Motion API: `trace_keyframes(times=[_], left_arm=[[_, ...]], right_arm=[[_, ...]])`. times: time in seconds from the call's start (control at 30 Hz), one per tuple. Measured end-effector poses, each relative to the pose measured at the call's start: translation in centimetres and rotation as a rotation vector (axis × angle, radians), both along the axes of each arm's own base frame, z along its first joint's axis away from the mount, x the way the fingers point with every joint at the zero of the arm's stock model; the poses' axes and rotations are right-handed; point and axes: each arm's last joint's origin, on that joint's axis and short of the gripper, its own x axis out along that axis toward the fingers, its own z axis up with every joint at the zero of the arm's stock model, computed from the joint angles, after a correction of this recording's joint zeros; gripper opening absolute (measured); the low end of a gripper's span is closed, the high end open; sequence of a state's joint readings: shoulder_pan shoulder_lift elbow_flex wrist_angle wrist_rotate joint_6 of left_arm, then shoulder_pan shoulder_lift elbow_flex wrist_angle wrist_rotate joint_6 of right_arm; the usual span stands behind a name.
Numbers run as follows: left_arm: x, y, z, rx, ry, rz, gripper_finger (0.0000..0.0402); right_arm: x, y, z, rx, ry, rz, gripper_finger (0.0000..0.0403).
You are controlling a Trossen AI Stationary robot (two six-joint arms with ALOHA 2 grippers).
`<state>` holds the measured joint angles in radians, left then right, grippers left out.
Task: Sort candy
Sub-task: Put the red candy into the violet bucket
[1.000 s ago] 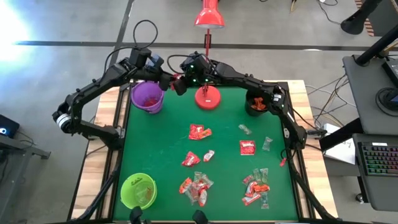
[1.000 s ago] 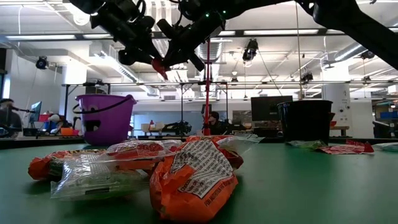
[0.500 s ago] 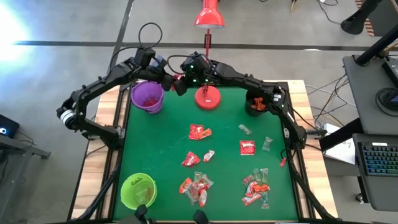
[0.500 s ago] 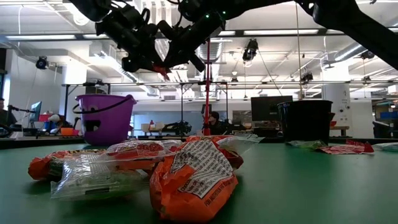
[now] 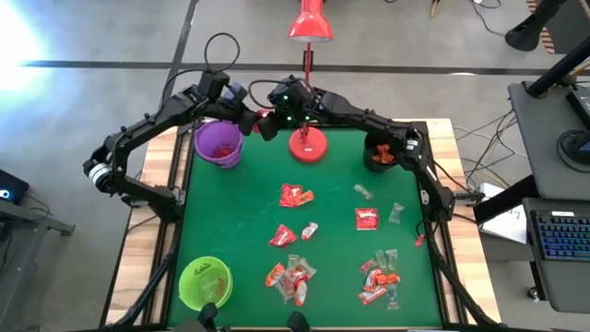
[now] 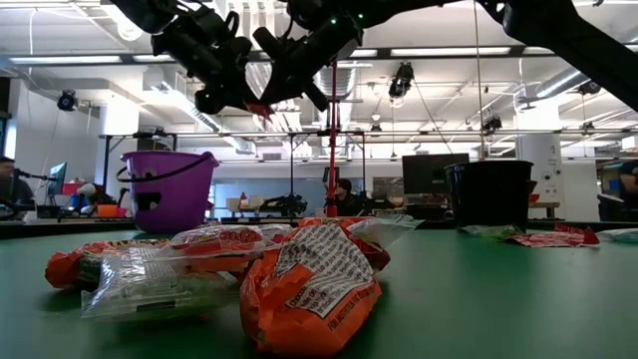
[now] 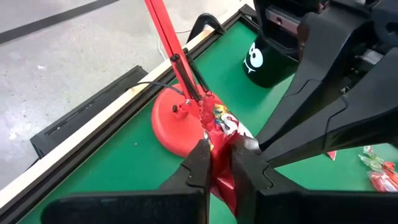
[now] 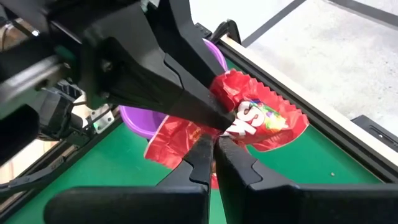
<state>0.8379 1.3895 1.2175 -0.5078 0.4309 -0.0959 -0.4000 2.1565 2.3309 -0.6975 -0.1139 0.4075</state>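
Observation:
A red candy packet hangs in the air at the table's far edge, between the purple bucket and the red lamp base. My left gripper and my right gripper meet there tip to tip, both shut on that packet. In the high view they show as left gripper and right gripper. More candy lies loose on the green mat, some in the middle and clusters near the front edge. My left gripper pinches the red packet's lower end between its two fingers, coming slanting down from the table's left. The packet is lifted clear of the table. My right gripper pinches the packet's crumpled edge between its two fingers, slanting down from the table's right, opposite the left fingers. The printed part of the packet spreads out beyond the fingertips, clear of the table.
A black bucket stands at the far right and a green bucket at the near left corner. The red lamp's pole rises just behind the grippers. Another candy cluster lies near right.
My left gripper has edged toward the red packet held by the right gripper and has shut on it. The right gripper and the packet have kept their place.

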Motion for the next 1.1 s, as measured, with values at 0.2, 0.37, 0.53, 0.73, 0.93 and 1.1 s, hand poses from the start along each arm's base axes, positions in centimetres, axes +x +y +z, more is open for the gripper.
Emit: trace_keyframes(times=[0.2, 0.37, 0.53, 0.73, 0.93, 1.1], left_arm=[[0.0, 0.0, 0.0, 0.000, -0.001, -0.004, 0.0003], [0.0, 0.0, 0.0, 0.002, 0.002, -0.008, 0.0003], [-0.7, -0.3, 0.1, -0.001, 0.031, -0.015, 0.0002], [-3.0, -0.7, 0.5, -0.007, 0.141, 0.000, 0.0002], [-6.1, -1.2, 1.8, 0.061, 0.319, 0.061, 0.0002], [-7.7, -2.2, 2.7, 0.080, 0.483, 0.036, 0.0002]], right_arm=[[-0.1, 0.0, 0.3, -0.007, -0.009, 0.008, 0.0029], [-0.1, -0.1, 0.3, -0.002, -0.014, 0.015, 0.0071], [-0.3, -0.4, 0.4, -0.002, -0.014, 0.008, 0.0106], [-0.6, -0.4, 0.7, -0.006, -0.005, 0.010, 0.0124], [-1.1, -0.2, -0.1, 0.026, 0.090, 0.018, 0.0124], [-3.2, 0.8, -0.7, 0.053, 0.311, 0.083, 0.0126]])
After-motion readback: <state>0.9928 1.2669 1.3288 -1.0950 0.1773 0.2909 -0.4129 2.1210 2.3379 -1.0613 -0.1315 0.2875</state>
